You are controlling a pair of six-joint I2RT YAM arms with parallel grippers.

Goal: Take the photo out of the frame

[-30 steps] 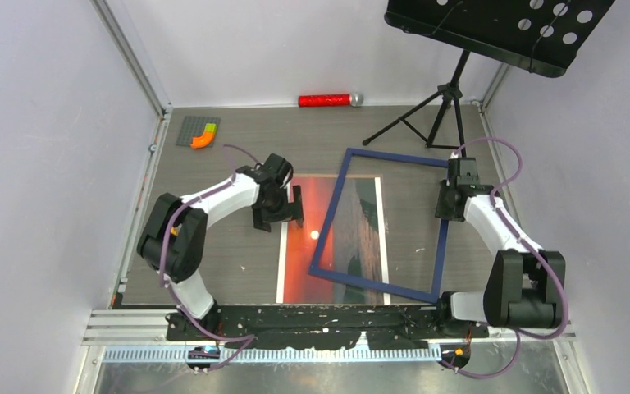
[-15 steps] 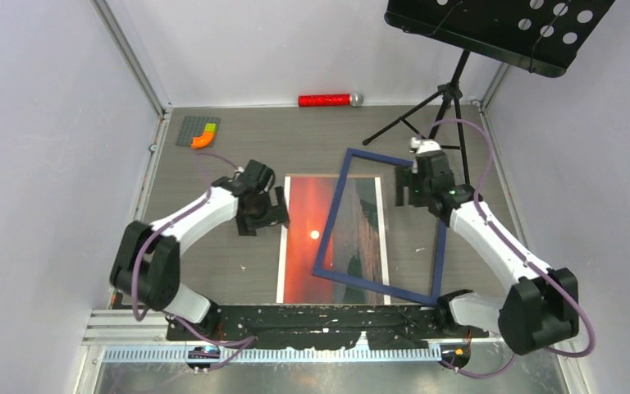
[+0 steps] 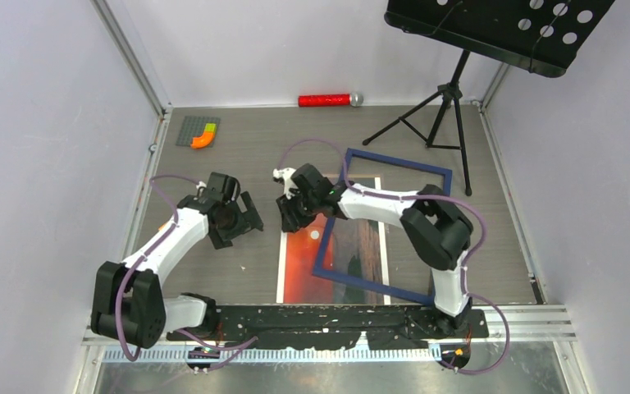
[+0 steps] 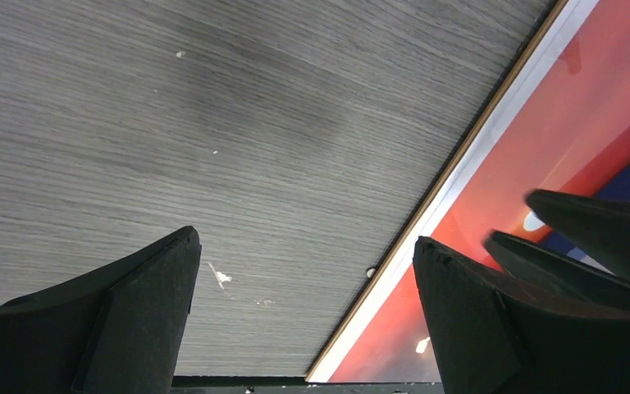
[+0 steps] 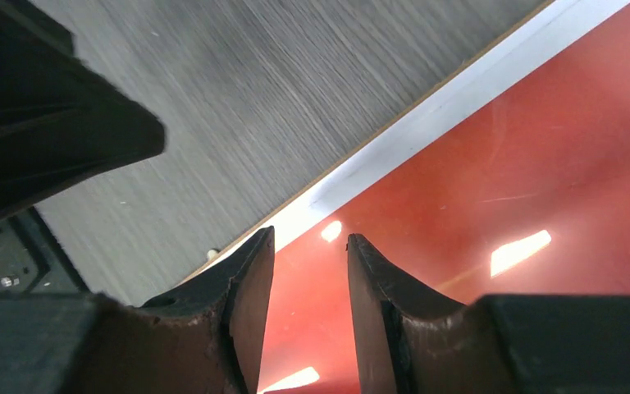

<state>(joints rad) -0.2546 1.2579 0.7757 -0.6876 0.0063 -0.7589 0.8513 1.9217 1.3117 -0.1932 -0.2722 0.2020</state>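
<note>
A: Two pincers, going left to right. Left pincer point(image 3: 242, 226) hovers over bare desk point(image 3: 254, 148), jaws spread wide, holding nothing.

B: Photo from there?

A: Just to its right. Photo's white border cuts through the left wrist view, but the pincer is beside it, not over it.

B: Right pincer?

A: Right pincer point(image 3: 289, 215) is reached across, sitting above the far-left corner of the photo point(image 3: 297, 267). Jaws almost together, slim gap, nothing in it. Contact with the sheet: cannot tell.

B: Photo's lie?

A: Flat on the desk, long axis running near edge to far edge. Its left strip is bare. The frame point(image 3: 398, 162) lies skewed across its right part and off toward the right side.

B: So which arm is nearer?

A: Right, I'd say. It's on that exposed left border, and the sheet would have to slide left, away from the frame.

B: Change from half a second back?

A: Right arm was at the frame's far-right corner, now swung over to the photo's corner. Left arm has backed off leftward. Frame and photo look unmoved.
</note>
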